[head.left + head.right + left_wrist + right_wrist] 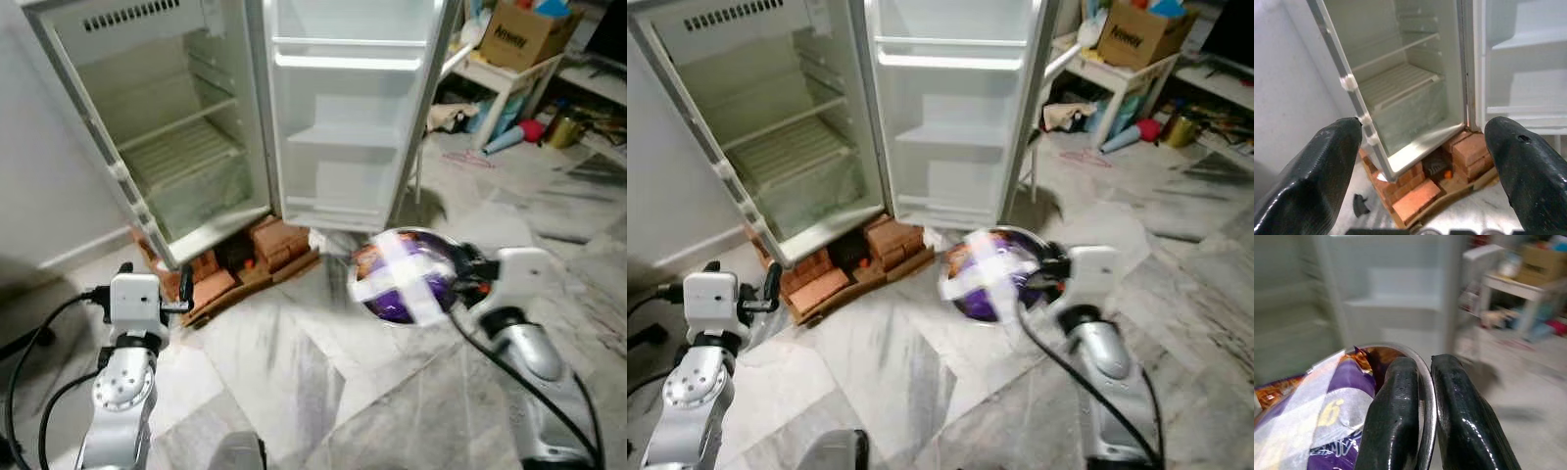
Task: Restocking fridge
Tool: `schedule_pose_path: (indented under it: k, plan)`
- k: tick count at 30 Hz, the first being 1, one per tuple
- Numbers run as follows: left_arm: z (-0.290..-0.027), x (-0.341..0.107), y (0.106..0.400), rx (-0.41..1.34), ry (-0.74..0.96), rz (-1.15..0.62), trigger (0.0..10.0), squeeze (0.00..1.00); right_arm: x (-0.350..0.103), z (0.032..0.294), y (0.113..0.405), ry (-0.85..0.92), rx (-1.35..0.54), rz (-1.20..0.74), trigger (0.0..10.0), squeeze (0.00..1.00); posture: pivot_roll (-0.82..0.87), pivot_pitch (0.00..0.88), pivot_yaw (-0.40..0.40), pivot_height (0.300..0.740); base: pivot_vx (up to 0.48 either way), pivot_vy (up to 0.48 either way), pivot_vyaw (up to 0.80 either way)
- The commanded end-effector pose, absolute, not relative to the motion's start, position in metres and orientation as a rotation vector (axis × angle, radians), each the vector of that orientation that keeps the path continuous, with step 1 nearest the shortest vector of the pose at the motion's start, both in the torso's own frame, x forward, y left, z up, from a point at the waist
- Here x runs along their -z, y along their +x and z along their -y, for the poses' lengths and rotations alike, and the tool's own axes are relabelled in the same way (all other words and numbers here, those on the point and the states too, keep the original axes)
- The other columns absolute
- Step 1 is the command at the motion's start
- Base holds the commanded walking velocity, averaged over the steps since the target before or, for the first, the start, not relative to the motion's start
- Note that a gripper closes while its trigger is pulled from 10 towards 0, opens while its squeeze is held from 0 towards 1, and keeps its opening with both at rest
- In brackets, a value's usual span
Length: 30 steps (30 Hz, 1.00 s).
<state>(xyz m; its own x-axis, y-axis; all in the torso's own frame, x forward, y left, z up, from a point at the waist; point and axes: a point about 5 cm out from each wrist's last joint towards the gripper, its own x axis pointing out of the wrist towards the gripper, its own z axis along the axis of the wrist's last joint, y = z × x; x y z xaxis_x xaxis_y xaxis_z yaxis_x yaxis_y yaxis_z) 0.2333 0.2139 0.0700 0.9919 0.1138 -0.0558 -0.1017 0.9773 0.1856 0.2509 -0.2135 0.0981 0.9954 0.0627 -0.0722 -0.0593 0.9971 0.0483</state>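
Right tool [1422,396] was clamped on the rim of a bowl [407,276] of purple packets, with the open fridge [196,137] ahead. Left tool [1425,161] was spread wide, holding nothing.

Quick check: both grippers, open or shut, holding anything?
Left gripper: open, holding nothing, facing the open fridge.
Right gripper: shut on the rim of the metal bowl with purple packets taped in.

Two shiny silver metal arms, each with a boxy white wrist block [134,302] near the end. Thin black cables [509,377] looped along both. Long, fat, glossy black fingers [1312,171] on each gripper, one with a tiny dent.
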Motion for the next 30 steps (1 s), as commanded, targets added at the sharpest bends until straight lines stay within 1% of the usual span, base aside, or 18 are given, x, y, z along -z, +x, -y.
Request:
schedule_pose_path:
  k: [1,2,5,14,18,22,30]
  plan:
    - [-0.218,-0.074,0.232,-0.133,0.2,-0.062,10.0,0.0,-0.107,0.204,0.258,0.074,-0.098,-0.037,10.0,0.0,0.05,0.107,-0.066,0.74,0.0,0.0,0.0]
    - [-0.219,-0.074,0.231,-0.136,0.21,-0.06,10.0,0.0,-0.108,0.203,0.259,0.072,-0.1,-0.035,10.0,0.0,0.05,0.109,-0.067,0.74,0.0,0.0,0.0]
    - [-0.22,-0.073,0.228,-0.162,0.206,-0.063,10.0,0.0,-0.11,0.195,0.267,0.086,-0.106,-0.018,10.0,0.0,0.06,0.115,-0.065,0.74,0.0,0.0,0.79]
    - [-0.225,-0.071,0.226,-0.184,0.203,-0.08,10.0,0.0,-0.107,0.178,0.272,0.132,-0.14,-0.022,10.0,0.0,0.07,0.121,-0.067,0.74,0.0,0.0,0.79]
    - [-0.223,-0.071,0.227,-0.184,0.191,-0.078,10.0,0.0,-0.108,0.177,0.272,0.136,-0.146,-0.02,10.0,0.0,0.07,0.119,-0.069,0.74,0.0,0.0,0.79]
    - [-0.222,-0.069,0.227,-0.2,0.143,-0.095,10.0,0.0,-0.109,0.179,0.274,0.137,-0.143,-0.02,10.0,0.0,0.06,0.12,-0.068,0.74,0.0,0.0,0.79]
    - [-0.22,-0.069,0.227,-0.197,0.131,-0.097,10.0,0.0,-0.108,0.173,0.275,0.15,-0.164,-0.024,10.0,0.0,0.07,0.123,-0.067,0.74,0.262,0.0,0.79]
